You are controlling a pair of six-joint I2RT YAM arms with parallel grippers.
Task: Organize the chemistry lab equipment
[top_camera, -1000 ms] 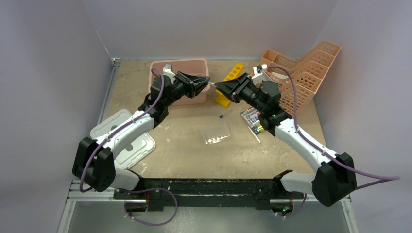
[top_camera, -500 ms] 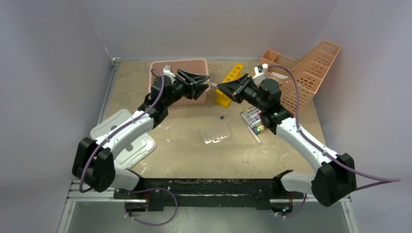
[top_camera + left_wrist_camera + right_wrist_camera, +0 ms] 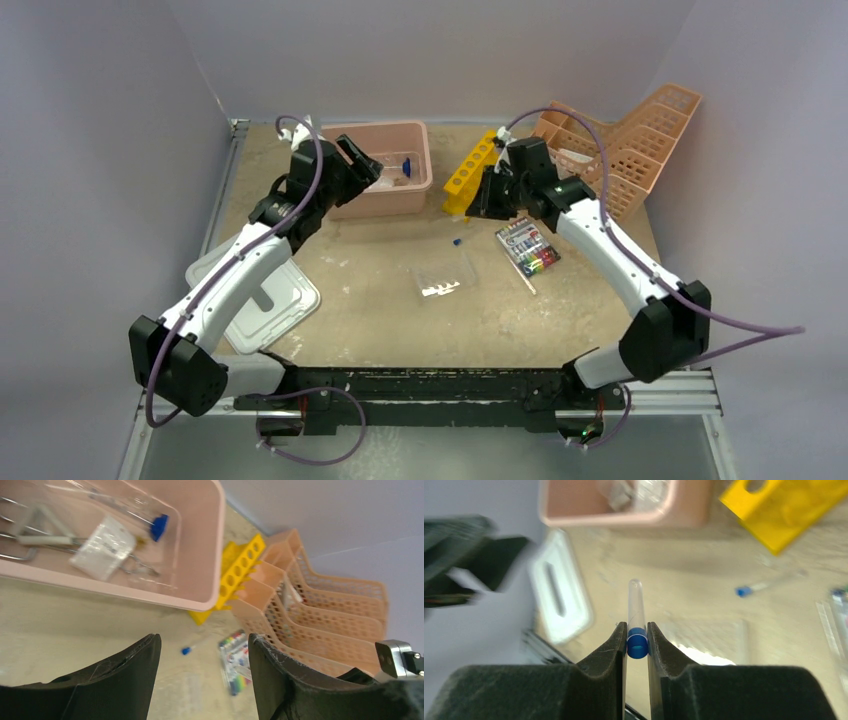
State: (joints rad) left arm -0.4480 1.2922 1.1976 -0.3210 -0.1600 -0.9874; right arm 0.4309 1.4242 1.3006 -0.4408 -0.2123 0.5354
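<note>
A tan tabletop [image 3: 370, 290] fills a booth with plain lilac walls, and two robot arms reach in from the near edge. The sorting looks partly done.

At the back, a pink bin [image 3: 420, 135] already holds several pieces. The left wrist view shows a small clear bag [image 3: 104, 547], a bent wire triangle [image 3: 31, 530] and a blue-capped piece [image 3: 159, 526] inside it. The left pincer [image 3: 204, 640] hangs above the bin's near rim, its jaws wide apart and holding nothing.

The right pincer [image 3: 636, 630] is clamped narrowly on the cap end of a blue-capped tube [image 3: 635, 600], whose clear body points away from the fingers. Seen from above, this pincer is just beside the yellow tube rack [image 3: 470, 168].

Several things lie out in the open:
- a second blue-capped tube [image 3: 456, 241] near the centre
- a flat clear packet [image 3: 445, 275] below it
- a clear pack of coloured pieces [image 3: 528, 247] to the right
- a thin stick [image 3: 527, 283] just beside the pack

All of these probably need putting away, so I judge the task to be roughly midway.

A peach mesh organiser [image 3: 640, 135] stands at the back right, and a white lid [image 3: 265, 305] lies at the near left. The yellow rack stands between the held tube and the bin, and the left arm crowds the bin's opening. Either one could block a direct path there.
</note>
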